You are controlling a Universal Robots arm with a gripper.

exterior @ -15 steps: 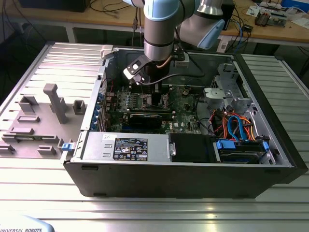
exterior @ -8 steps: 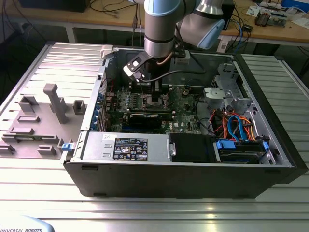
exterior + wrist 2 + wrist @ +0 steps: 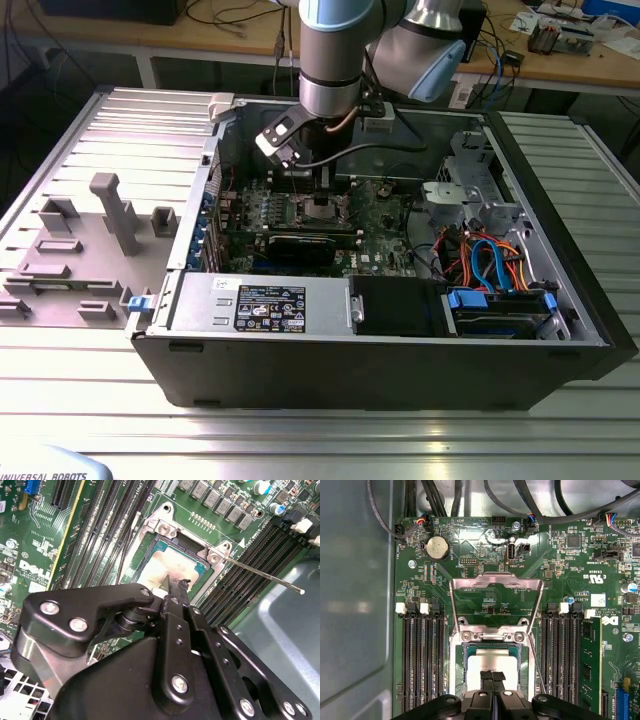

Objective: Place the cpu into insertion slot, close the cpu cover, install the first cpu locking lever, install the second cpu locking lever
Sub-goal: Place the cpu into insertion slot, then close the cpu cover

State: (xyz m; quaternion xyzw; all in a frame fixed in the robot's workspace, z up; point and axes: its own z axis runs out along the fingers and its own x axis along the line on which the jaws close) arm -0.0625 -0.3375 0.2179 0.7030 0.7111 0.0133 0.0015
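**Over the socket, fingers closed and empty**

At the centre of the exterior view, inside the open black computer case point(image 3: 350, 375), my fingers point(image 3: 487, 680) point straight down at the green motherboard point(image 3: 560, 560). The grey arm point(image 3: 335, 60) drops in upright from the upper middle of that frame. The two fingers are pressed together with nothing between them, their tips on or just above the small flat square cpu point(image 3: 492, 659) with the silver-grey, pale-smeared metal top. I cannot tell whether they touch it. That cpu lies seated in the insertion slot point(image 3: 492, 636), the square socket with the shiny metal rim. The cpu cover point(image 3: 492, 579), a thin shiny metal frame with a square cut-out, stands open beyond the socket. One thin steel locking lever point(image 3: 260, 574) juts free beside it.

I judge the cpu light, stiff and slick on top, with delicate contacts beneath. It is best held by two opposite edges and never shoved sideways.
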